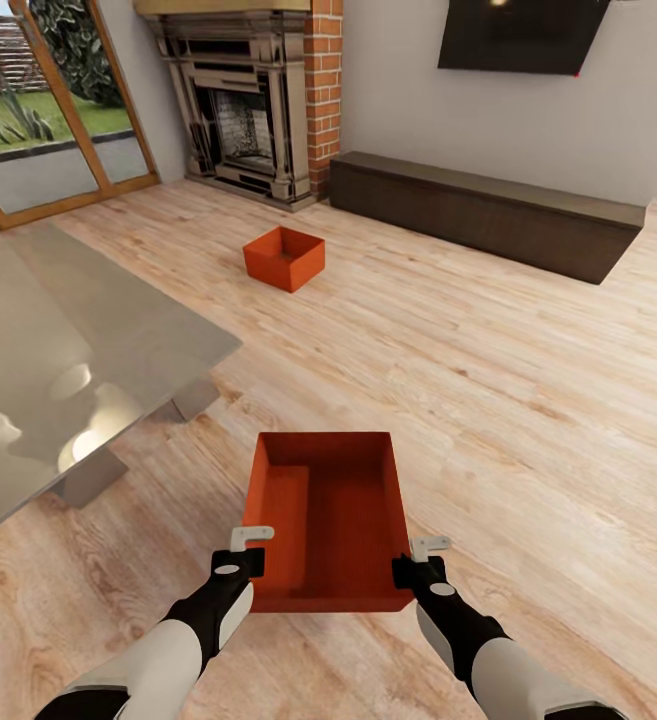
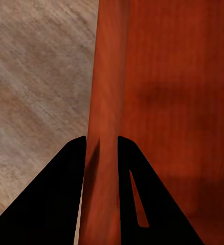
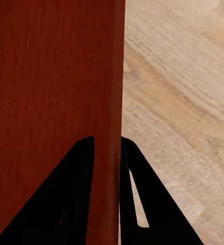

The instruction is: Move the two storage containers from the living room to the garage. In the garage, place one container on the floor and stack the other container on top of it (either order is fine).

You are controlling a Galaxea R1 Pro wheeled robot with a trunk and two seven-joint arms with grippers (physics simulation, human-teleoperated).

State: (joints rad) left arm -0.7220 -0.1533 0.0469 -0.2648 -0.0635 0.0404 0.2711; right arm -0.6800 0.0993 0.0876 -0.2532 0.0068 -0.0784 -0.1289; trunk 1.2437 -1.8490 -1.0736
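Orange-red rectangular lidless storage container (image 1: 330,520) sits between your two grippers over the light wood-plank floor (image 1: 528,400), its twin (image 1: 285,257) well ahead near the red-brick fireplace (image 1: 323,90). Left gripper (image 1: 251,548) and right gripper (image 1: 413,560) flank its near corners, forearms angled inward. At the left wrist, your fingers (image 2: 56,204) straddle the thin side wall (image 2: 106,102), pinching it. At the right wrist, the fingers (image 3: 66,204) clamp the opposite wall (image 3: 112,76) likewise. Judged light, stiff, slick-walled: grip both rims evenly.
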